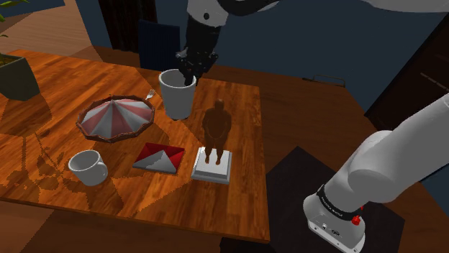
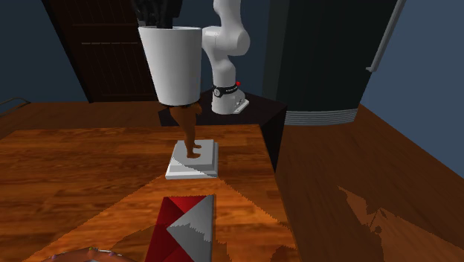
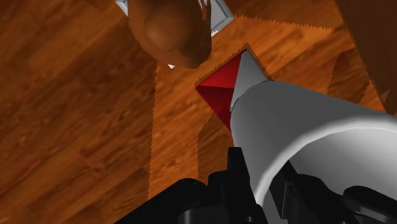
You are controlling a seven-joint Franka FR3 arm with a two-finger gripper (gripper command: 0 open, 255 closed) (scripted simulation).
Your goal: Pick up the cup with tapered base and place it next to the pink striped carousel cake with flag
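The black two-finger claw (image 1: pixel 191 72) is clamped on the rim of a tall white cup with a tapered base (image 2: pixel 173 63). One finger (image 3: pixel 234 181) is outside the wall and the other is down inside, so the cup hangs upright from it, clear of the brown wooden table (image 1: pixel 237 205). Off to one side of the claw stands a brown human-shaped figurine (image 1: pixel 215 123) on a white square plinth (image 1: pixel 213 167). Just beside that plinth, almost below the claw, lies a flat red and grey pyramid-patterned block (image 1: pixel 160 158). Further out from the claw, away from the figurine, sits the pinkish-red and white striped round carousel cake (image 1: pixel 115 118), with a small pale flag (image 1: pixel 150 94) at its edge nearest the cup. Farther still, past the cake, rests a squat white mug with a handle (image 1: pixel 88 167).
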